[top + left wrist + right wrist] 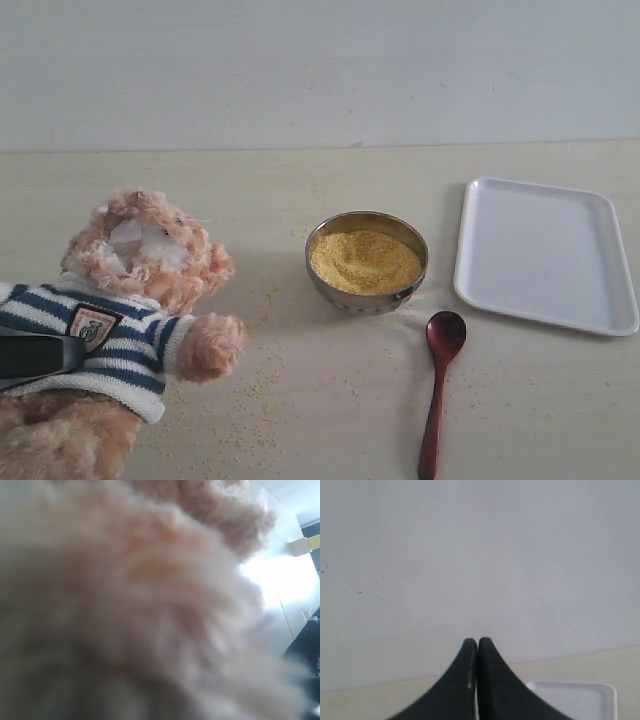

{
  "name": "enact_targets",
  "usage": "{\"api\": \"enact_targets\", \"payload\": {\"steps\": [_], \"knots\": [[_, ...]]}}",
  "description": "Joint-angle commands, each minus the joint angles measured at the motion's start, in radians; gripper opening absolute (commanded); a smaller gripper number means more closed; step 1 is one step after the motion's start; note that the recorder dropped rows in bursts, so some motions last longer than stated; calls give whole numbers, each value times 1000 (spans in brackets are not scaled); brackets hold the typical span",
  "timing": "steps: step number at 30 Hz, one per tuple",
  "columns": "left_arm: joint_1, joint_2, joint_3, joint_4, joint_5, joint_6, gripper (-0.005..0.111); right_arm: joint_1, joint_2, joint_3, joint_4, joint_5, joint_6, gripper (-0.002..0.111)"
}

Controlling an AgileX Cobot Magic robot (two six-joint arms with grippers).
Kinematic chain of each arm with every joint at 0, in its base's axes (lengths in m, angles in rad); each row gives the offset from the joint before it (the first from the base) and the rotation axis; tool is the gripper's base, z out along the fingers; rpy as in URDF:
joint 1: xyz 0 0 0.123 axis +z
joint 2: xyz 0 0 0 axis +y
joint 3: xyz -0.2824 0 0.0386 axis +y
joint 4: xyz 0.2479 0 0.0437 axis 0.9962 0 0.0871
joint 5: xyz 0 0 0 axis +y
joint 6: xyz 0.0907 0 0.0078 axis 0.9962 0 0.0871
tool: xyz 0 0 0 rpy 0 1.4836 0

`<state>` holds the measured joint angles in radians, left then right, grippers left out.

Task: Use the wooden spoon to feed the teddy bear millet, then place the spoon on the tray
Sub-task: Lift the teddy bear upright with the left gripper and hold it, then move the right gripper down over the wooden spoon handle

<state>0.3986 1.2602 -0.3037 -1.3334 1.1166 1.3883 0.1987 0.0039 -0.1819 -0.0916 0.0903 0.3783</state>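
Teddy bear (140, 300): it is at the left of the exterior view, leaning a little, with the face turned up and one paw stretched toward the metal bowl (367, 290). In the left wrist view its fur (125, 605) fills nearly the whole picture, blurred.
Left gripper (60, 353): one dark finger lies pressed across the striped sweater, just beside the badge. The other finger is hidden by the bear. The gripper holds the bear by the body.
Right gripper (477, 641): the two black fingers are closed tip against tip, with nothing between them. It points at the pale wall (480, 555), above a corner of the tray (575, 700).
Millet (365, 260): it is heaped in the metal bowl, in the middle of the table (300, 190). Loose grains lie on the table near the bear's paw and in front of the bowl.
Wooden spoon (440, 390): it lies flat on the table, not held. Its small bowl is just in front of the metal bowl, and the handle runs toward the near edge.
Tray (545, 255): it is on the right, beside the metal bowl, apart from the spoon.
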Motion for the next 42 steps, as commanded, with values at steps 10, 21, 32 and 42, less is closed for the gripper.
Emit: {"api": "enact_targets", "payload": {"steps": [10, 21, 32, 42], "knots": [[4, -10, 2, -23, 31, 8, 5, 22, 122, -231, 475, 534, -421, 0], [4, -10, 2, -23, 31, 8, 5, 33, 496, -346, 580, 755, -639, 38], [4, -10, 2, -23, 31, 8, 5, 508, 915, -346, 220, 482, -165, 40], [4, -10, 2, -23, 31, 8, 5, 820, 1278, -350, -644, 405, 1031, 39]]}}
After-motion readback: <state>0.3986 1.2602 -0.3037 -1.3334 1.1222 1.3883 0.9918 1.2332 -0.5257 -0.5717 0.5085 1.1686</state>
